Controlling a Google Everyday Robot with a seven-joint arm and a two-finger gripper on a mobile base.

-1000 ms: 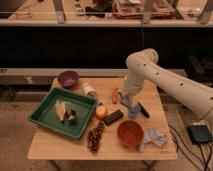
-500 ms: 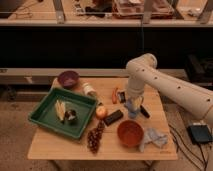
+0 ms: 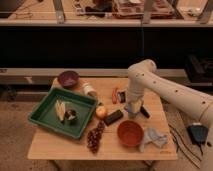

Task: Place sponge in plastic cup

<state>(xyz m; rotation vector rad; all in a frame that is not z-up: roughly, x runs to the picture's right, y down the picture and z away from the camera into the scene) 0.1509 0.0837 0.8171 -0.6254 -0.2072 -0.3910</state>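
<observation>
My gripper [image 3: 134, 103] hangs from the white arm [image 3: 150, 80] and points straight down at the right middle of the wooden table [image 3: 60, 145]. Directly under it stands a pale bluish plastic cup [image 3: 133, 111], partly covered by the gripper. A dark rectangular block [image 3: 113, 117], which may be the sponge, lies flat on the table just left of the cup, apart from the gripper. I cannot tell whether anything is held in the gripper.
A green tray [image 3: 45, 116] with food items sits at the left. A purple bowl [image 3: 68, 78] and a white bottle [image 3: 89, 90] are behind it. An orange fruit [image 3: 101, 111], grapes [image 3: 94, 137], a red bowl [image 3: 130, 133] and a blue cloth [image 3: 154, 138] lie in front.
The arm has sunk slightly, bringing the gripper a little lower over the cup. The dark block and other objects have not moved.
</observation>
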